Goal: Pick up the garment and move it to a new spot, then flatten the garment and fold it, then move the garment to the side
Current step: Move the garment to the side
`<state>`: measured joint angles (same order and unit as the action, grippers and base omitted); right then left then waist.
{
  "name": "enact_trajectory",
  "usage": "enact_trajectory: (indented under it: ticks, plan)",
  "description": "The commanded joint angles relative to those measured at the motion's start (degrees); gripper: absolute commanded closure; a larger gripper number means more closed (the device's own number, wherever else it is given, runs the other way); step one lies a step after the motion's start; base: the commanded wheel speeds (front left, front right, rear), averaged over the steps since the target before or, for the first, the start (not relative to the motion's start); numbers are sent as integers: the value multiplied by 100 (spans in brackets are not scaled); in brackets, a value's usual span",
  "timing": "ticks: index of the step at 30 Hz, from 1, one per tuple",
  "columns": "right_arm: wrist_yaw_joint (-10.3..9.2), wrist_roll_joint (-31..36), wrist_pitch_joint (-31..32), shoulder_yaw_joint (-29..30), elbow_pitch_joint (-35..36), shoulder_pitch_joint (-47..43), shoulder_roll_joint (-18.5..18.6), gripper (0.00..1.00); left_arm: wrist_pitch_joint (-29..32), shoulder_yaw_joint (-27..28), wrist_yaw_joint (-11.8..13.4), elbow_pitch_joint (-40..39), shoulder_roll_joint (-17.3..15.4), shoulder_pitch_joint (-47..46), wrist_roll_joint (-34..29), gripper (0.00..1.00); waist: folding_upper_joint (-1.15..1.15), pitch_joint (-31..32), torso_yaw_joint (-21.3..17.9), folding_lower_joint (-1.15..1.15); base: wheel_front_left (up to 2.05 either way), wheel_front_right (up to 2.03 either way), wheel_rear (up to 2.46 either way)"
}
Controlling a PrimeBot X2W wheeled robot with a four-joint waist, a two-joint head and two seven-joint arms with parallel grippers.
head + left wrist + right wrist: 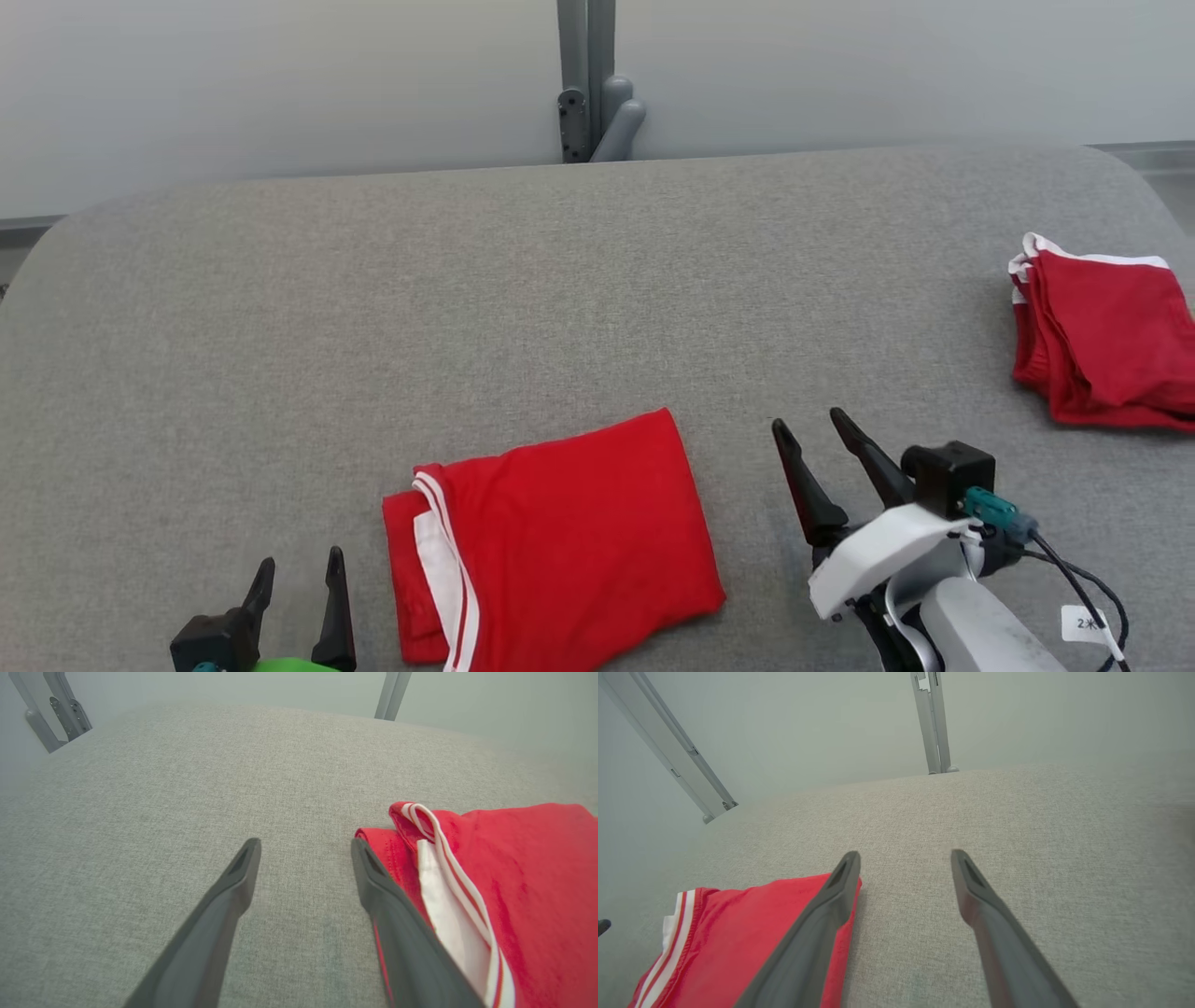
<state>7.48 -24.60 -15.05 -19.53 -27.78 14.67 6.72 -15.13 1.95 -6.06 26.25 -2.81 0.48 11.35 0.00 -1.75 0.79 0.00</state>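
So the garment point(560, 541) is folded up into a rough rectangle. It's red, and the white striped trim point(439, 551) shows along the edge that faces my left gripper point(301, 558). It's lying flat on the grey fabric tabletop point(373, 308), right between my two grippers, and neither one has hold of it.

My left gripper sits just beside that trimmed edge with its fingers spread wide and only bare tabletop between them. In the left wrist view the finger nearest the garment overlaps the folded hem. I honestly can't tell if it's touching the cloth or just above it.

My right gripper point(805, 419) is off the garment's opposite side, a bit further out, with a clear strip of tabletop between them in the head view. Its jaws are wide apart too, with nothing in them. In the right wrist view the garment's corner lies behind the finger on that side.

Further out past my right gripper, near the table's edge, there's a separate stack of red cloth point(1102, 336) with white edging. Beyond the far edge of the tabletop a grey post point(588, 84) stands against a pale wall.
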Motion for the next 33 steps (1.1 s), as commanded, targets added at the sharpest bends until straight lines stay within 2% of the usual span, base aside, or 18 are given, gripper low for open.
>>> enact_trajectory:
  ticks: [1,5,17,33]
  plan:
    - [1,170,-13,192,95,-148,-60,0,4,44,11,-40,-22,57,-51,0,0,118,-163,0,0,0,0]
    - [1,471,-13,581,276,-445,-215,0,4,108,12,-109,-22,134,-120,0,0,210,-259,0,0,0,0]
    - [0,877,-14,945,461,-852,-348,0,4,374,41,-228,-23,386,-166,0,0,487,-469,0,0,0,0]
    - [0,842,-14,923,544,-926,-374,0,4,376,17,-267,-21,364,-175,0,0,352,-411,0,0,0,0]
